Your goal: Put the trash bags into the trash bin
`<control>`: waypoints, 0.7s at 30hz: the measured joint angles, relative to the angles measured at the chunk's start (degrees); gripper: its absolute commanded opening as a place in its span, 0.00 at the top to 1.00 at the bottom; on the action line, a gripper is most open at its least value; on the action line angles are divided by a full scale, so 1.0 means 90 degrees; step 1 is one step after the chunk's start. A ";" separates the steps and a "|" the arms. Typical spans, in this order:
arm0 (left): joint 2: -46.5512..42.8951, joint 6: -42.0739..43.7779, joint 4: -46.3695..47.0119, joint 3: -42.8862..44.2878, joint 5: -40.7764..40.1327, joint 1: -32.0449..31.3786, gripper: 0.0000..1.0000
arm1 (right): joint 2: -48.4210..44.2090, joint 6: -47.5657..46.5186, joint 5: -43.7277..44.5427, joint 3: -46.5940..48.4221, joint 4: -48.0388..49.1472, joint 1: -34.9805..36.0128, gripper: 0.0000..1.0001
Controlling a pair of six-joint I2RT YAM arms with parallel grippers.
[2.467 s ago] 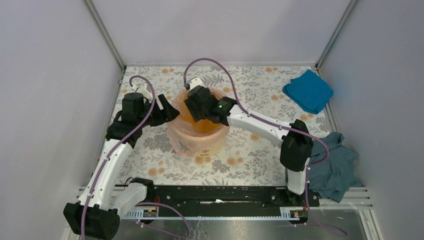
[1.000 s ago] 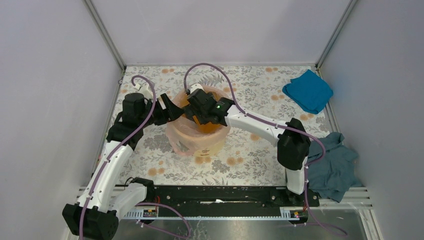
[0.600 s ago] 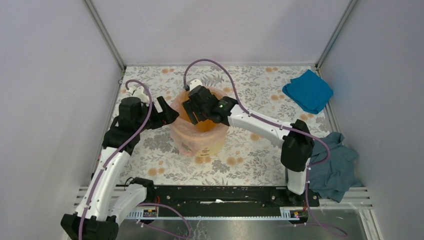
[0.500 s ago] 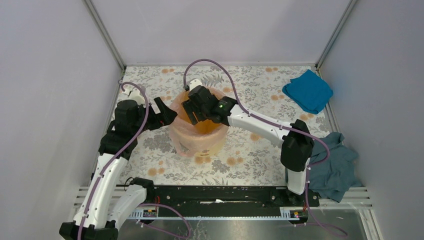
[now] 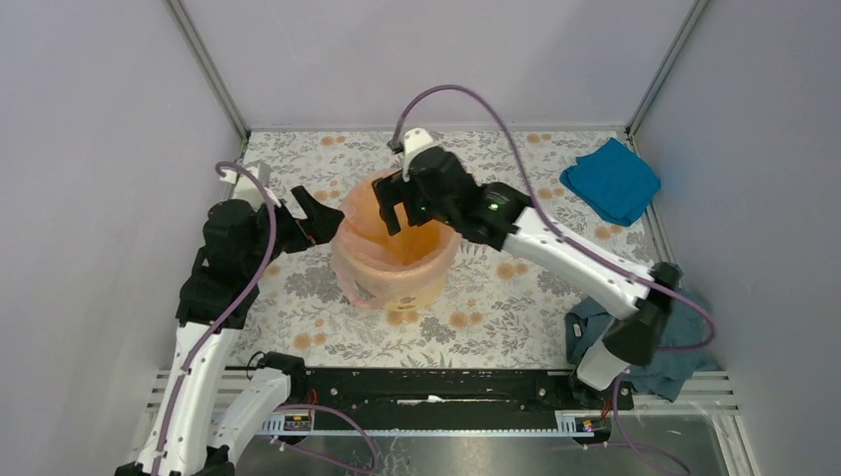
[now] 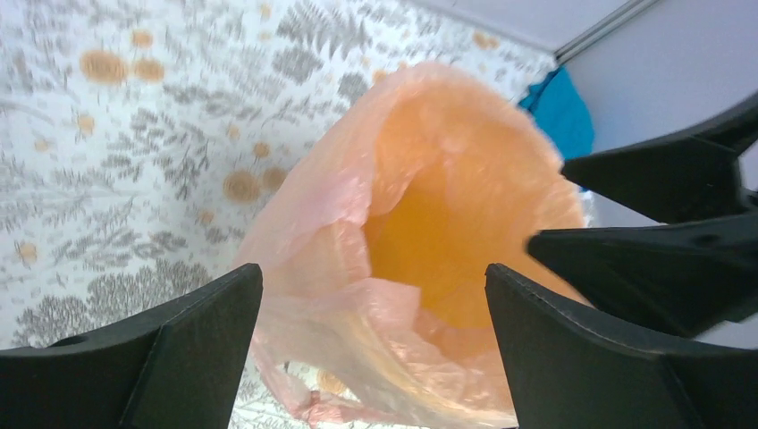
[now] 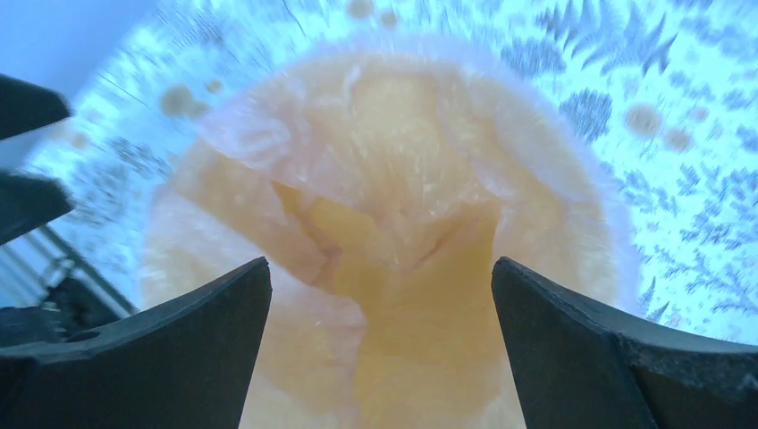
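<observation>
The trash bin (image 5: 415, 248) stood upright near the middle of the flowered counter (image 5: 496, 307), and the trash bag (image 5: 359, 266) sat inside it, its pale pink film lining the walls and folded out over the rim, with a loose crumpled flap hanging down the near left side. The left end effector (image 5: 325, 223) was just beside the bin's left rim, jaws spread wide and gripping nothing. The right end effector (image 5: 395, 210) hung over the far side of the bin's mouth, likewise wide open and empty. A bright blue cloth (image 5: 612, 180) lay at the far right, and a dark teal cloth (image 5: 666, 332) near the right arm's base.
</observation>
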 measured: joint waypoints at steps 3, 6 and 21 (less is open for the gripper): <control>-0.0163 0.0034 0.0049 0.0476 0.0000 0.0000 0.01 | -0.0877 -0.0032 -0.0034 -0.0012 0.0036 -0.0002 0.00; -0.0294 0.0061 0.0102 0.0801 0.0015 0.0000 0.01 | -0.1836 -0.0151 0.0228 -0.0209 0.0155 -0.0073 0.01; -0.0175 0.0100 0.0231 0.1523 0.0335 0.0000 0.01 | -0.2443 0.2064 -0.2863 -0.5243 0.2545 -0.4753 0.00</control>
